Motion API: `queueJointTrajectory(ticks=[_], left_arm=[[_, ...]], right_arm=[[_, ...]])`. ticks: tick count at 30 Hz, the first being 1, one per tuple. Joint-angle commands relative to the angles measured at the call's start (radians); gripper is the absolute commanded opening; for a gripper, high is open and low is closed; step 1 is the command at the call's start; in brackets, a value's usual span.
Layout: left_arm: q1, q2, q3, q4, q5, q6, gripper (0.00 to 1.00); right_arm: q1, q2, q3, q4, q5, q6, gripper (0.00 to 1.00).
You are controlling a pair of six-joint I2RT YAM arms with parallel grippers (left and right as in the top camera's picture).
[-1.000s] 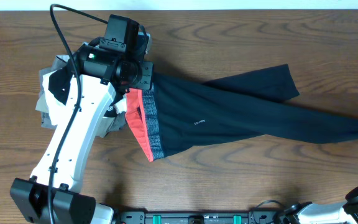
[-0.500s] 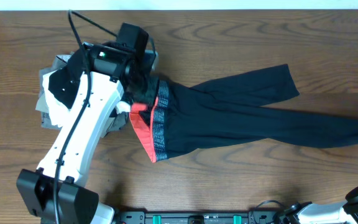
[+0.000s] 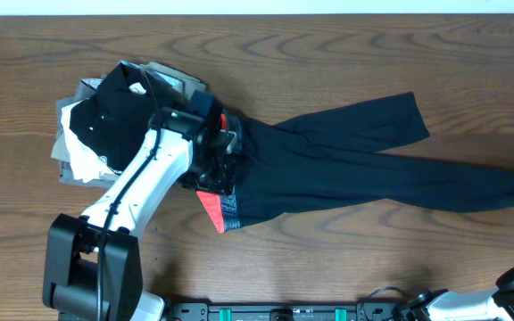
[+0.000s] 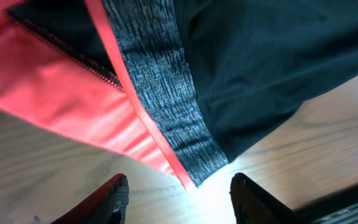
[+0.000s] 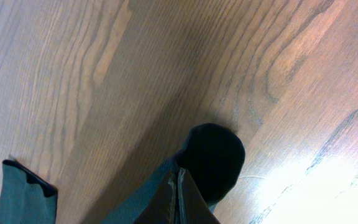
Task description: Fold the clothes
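Centrally, long black stretchy leggings (image 3: 346,169), grey-and-coral waistband (image 4: 157,106), on wooden table (image 3: 328,53), left gripper (image 4: 179,186) over waistband, jaws spread, black-white-grey garment heap (image 3: 83,134) upper left, right gripper (image 5: 178,190) jaws pressed together.

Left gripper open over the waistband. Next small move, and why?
Likely lower the left gripper and close on the waistband corner: its fingers stand open with that corner between them, nothing held, and the leggings lie unfolded, legs splayed across the table.
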Motion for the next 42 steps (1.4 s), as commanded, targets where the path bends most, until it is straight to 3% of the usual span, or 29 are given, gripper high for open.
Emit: queueJointTrajectory(ticks=[1, 12, 18, 21, 25, 31, 38, 42], left_arm=[[0.003, 0.008, -0.037, 0.051, 0.015, 0.076, 0.57], [0.026, 0.191, -0.053, 0.185, 0.048, 0.055, 0.59], [0.042, 0.186, -0.052, 0.186, 0.049, 0.048, 0.59], [0.04, 0.186, -0.052, 0.186, 0.119, 0.049, 0.58], [0.04, 0.186, -0.052, 0.185, 0.238, 0.048, 0.36], [0.04, 0.164, -0.049, 0.167, 0.274, 0.048, 0.14], [0.048, 0.019, 0.045, 0.032, 0.264, 0.049, 0.09], [0.073, -0.124, 0.117, -0.08, 0.181, 0.049, 0.09]], right_arm=[[-0.002, 0.0, 0.008, 0.002, 0.002, 0.012, 0.01], [-0.001, 0.0, 0.008, -0.013, 0.001, 0.012, 0.01], [0.0, 0.0, 0.008, -0.014, -0.002, 0.012, 0.01], [0.0, 0.0, 0.008, -0.014, -0.002, 0.012, 0.01], [-0.001, 0.0, 0.008, -0.014, -0.002, 0.012, 0.01], [-0.001, 0.0, 0.008, -0.014, -0.002, 0.012, 0.01], [-0.001, -0.001, 0.009, 0.024, -0.079, 0.011, 0.01], [-0.001, -0.001, 0.009, 0.059, -0.145, 0.011, 0.01]])
